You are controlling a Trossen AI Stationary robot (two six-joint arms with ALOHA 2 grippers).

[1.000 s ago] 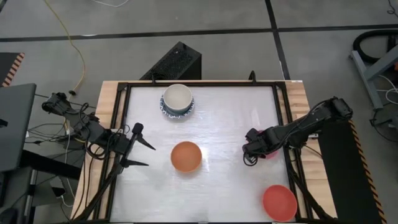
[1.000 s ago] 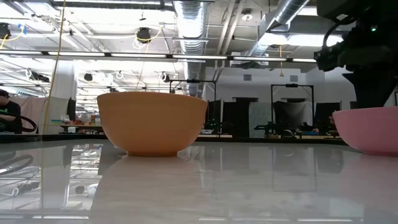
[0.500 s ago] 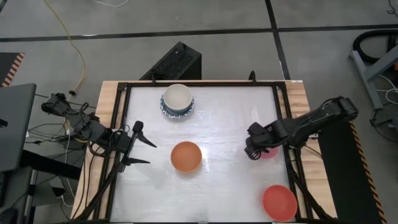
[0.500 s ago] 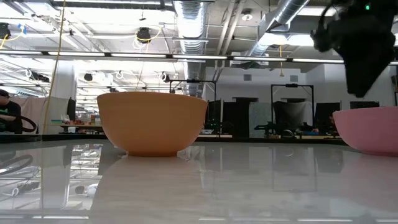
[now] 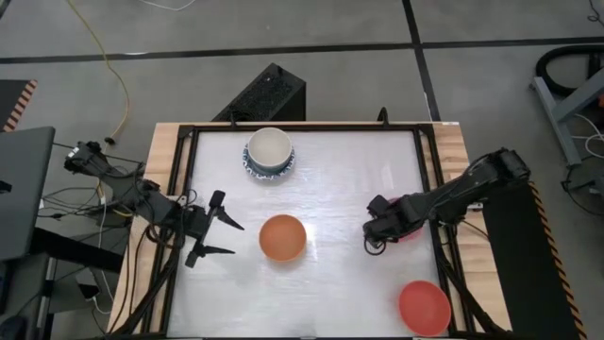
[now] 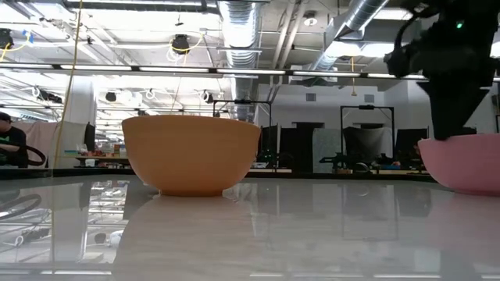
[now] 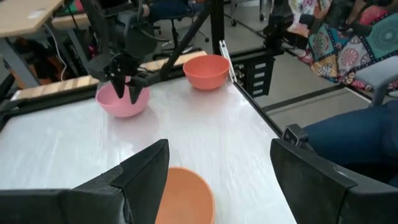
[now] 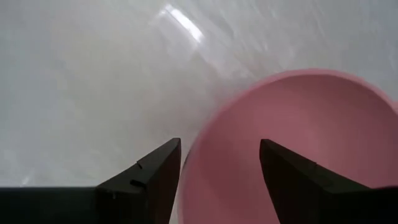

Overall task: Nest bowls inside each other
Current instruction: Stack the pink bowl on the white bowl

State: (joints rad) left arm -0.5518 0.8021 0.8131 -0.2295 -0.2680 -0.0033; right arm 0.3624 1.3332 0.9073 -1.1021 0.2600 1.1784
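Matte pink bowl (image 8: 298,143), plain, round, upright

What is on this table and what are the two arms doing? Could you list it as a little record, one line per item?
orange bowl: mid-table, alone
pink bowl: right side, under the right gripper
red bowl: near right corner, alone
cream bowl: far edge, nested in a blue-rimmed white bowl
left gripper: open, beside the orange bowl, apart from it
right gripper: open, fingers straddling the pink bowl's rim

Orange bowl (image 5: 282,237), pink bowl (image 8: 292,149), red bowl (image 5: 424,306), white bowl w/ blue-patterned rim (image 5: 270,151).
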